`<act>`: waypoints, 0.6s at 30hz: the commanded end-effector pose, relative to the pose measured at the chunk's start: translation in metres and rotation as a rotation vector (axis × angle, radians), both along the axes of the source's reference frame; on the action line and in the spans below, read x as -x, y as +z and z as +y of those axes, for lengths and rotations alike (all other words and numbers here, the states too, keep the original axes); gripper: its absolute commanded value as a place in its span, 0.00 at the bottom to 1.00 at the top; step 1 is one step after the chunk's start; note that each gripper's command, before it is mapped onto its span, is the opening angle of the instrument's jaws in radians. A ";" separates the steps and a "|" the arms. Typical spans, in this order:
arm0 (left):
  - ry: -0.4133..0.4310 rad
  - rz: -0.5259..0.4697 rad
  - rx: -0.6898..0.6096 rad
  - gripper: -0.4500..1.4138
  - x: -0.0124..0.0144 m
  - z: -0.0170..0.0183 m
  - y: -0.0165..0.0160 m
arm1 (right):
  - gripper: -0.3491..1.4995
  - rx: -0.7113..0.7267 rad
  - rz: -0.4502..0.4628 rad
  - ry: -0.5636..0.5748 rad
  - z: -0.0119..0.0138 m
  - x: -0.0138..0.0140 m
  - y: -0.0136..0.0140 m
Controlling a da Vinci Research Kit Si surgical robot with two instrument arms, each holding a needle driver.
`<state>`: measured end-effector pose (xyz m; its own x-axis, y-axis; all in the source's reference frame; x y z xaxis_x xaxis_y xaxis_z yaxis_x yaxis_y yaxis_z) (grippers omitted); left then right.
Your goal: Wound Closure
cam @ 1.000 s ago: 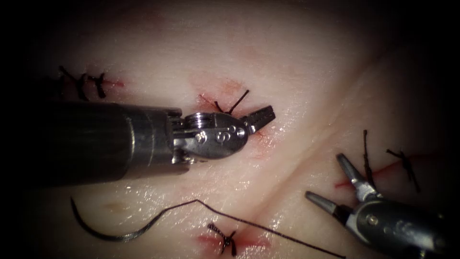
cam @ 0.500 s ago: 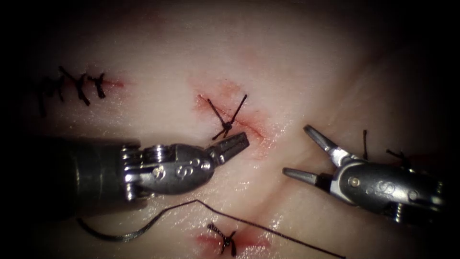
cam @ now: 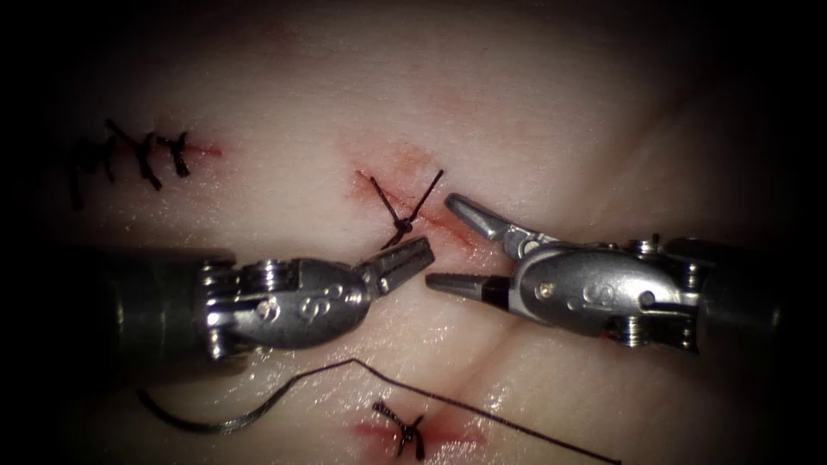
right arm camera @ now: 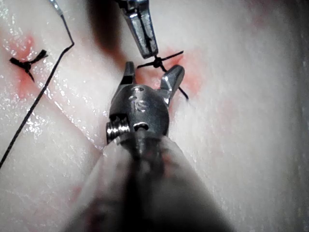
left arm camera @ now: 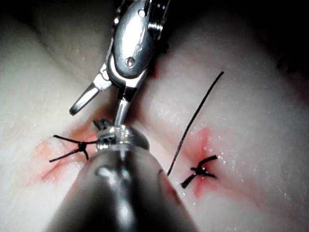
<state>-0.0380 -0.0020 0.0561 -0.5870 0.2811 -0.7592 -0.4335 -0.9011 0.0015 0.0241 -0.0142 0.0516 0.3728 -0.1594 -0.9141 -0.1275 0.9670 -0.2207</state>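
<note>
Pale tissue [cam: 551,95] bears a knotted stitch [cam: 401,226] between the empty closed left tool [cam: 407,262] and the empty spread right tool [cam: 450,243], while the needle [cam: 202,420] lies loose nearer the left tool

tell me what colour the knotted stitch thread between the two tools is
Black knotted stitch thread, clearest in the endoscope view.

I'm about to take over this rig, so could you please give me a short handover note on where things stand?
Left tool: jaws shut, holding nothing, just below the knot on the middle cut.
Right tool: jaws open, empty, at that cut's right end.
Needle: free, lying on the tissue at lower left, not in it, its thread trailing right.
Done: one tied stitch here.
Left: the cut's right part shows no stitch.
</note>
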 end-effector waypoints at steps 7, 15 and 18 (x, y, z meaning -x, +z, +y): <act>0.041 -0.166 -0.002 0.00 -0.0004 0.0013 0.0011 | 0.86 0.011 0.089 -0.059 0.0016 -0.0008 0.0018; 0.160 -0.364 0.004 0.00 -0.0017 0.0021 0.0022 | 0.84 0.006 0.138 -0.118 0.0019 -0.0008 0.0022; 0.199 -0.425 0.005 0.00 -0.0018 0.0022 0.0025 | 0.84 0.006 0.153 -0.130 0.0020 -0.0010 0.0023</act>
